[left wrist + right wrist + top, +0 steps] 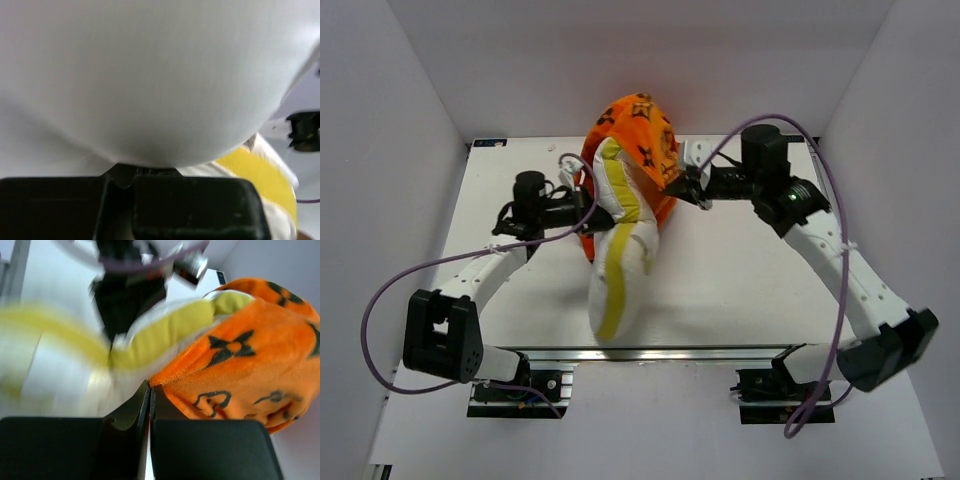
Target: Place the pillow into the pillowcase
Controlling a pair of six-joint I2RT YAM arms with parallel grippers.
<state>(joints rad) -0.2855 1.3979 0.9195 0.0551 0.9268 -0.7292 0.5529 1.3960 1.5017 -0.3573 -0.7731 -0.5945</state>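
Observation:
The cream-white pillow (632,262) with its yellow band stands on edge mid-table. Its far half sits inside the orange pillowcase (640,125) with black motifs. My right gripper (694,190) is at the case's right side. In the right wrist view it (150,386) is shut on the orange edge of the pillowcase (250,355), beside the pillow's yellow band (165,330). My left gripper (582,208) is at the pillow's left side. In the left wrist view its fingers (125,172) are together, tips buried in the bulging white pillow (150,75).
White walls enclose the table (750,290) on the left, the right and at the back. An aluminium rail (700,352) runs along the near edge. Purple cables (390,290) loop from both arms. The left arm (130,295) shows blurred beyond the pillow in the right wrist view.

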